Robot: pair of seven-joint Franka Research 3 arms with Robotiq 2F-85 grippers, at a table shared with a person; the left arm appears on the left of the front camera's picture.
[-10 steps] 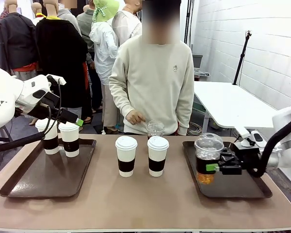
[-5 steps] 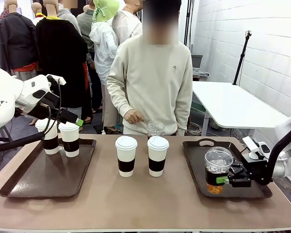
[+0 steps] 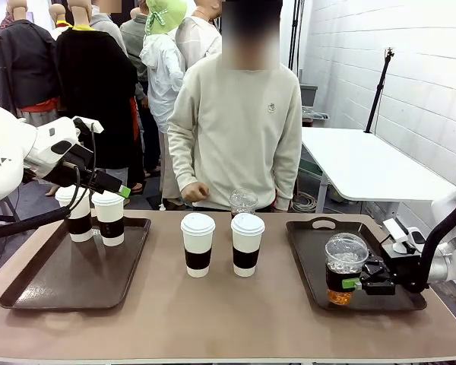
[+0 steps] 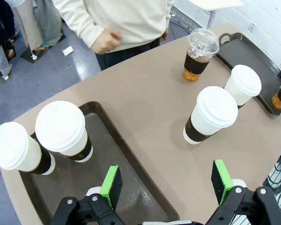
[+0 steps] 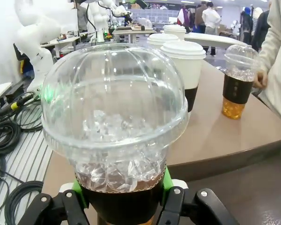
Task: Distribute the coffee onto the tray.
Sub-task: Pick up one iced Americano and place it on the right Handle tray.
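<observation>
The iced coffee cup [image 3: 345, 266] is thin clear plastic with a dome lid, full of ice and amber drink. It is likely a bit heavy, cold and maybe slippery, and it will squash if pinched hard. The best place to hold it is low on the dark band under the lid. That is where the right hand [image 3: 353, 283] is closed on it, one green pad on each side. The cup stands upright over the right tray [image 3: 311, 228], at 3 o'clock on the desk [image 3: 235, 319]. I cannot tell if its bottom touches down. The right arm comes in low and flat from 3 o'clock. The left hand [image 4: 166, 185] is open and holds nothing. It hangs above the left tray [image 4: 103, 154] at 9 o'clock, near two paper cups [image 4: 61, 129]. Two more paper cups [image 3: 197, 243] wait mid-desk, and a second iced coffee cup [image 3: 243, 201] stands at 12 o'clock.
</observation>
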